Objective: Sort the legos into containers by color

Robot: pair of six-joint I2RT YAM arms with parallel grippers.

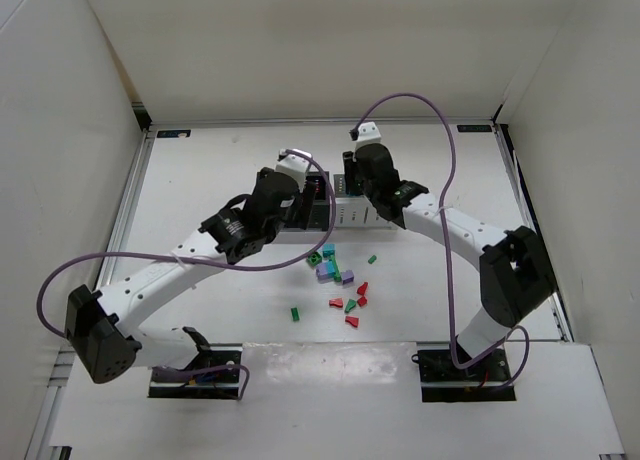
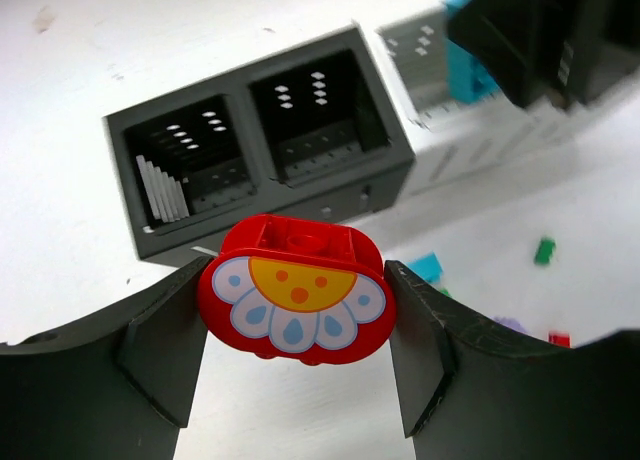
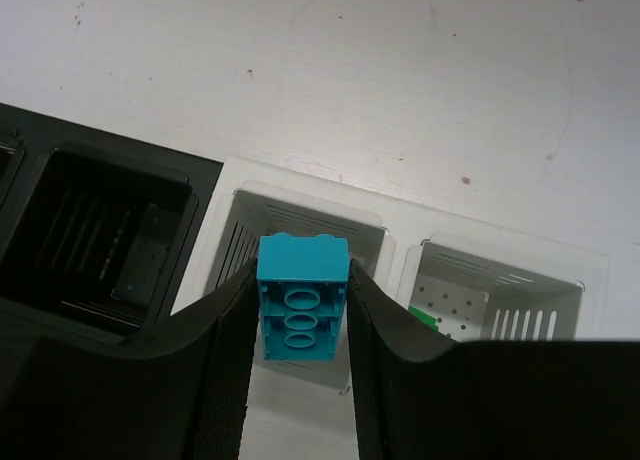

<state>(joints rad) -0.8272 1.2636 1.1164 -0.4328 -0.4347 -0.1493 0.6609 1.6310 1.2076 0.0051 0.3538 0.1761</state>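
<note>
Right wrist: right fingers (image 3: 230,360) clamp teal brick (image 3: 302,298) over white bin (image 3: 300,192) for dropping; left fingers (image 2: 160,350) clamp red brick (image 2: 295,290).

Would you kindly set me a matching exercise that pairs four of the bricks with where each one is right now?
Bricks:
1. red flower brick
2. teal brick
3. green piece
4. purple brick

Places:
A. inside a white bin
B. held by the right tool
C. loose on the table
D. held by the left tool

Pairs: 1-D, 2-B, 3-A, 4-C
</note>
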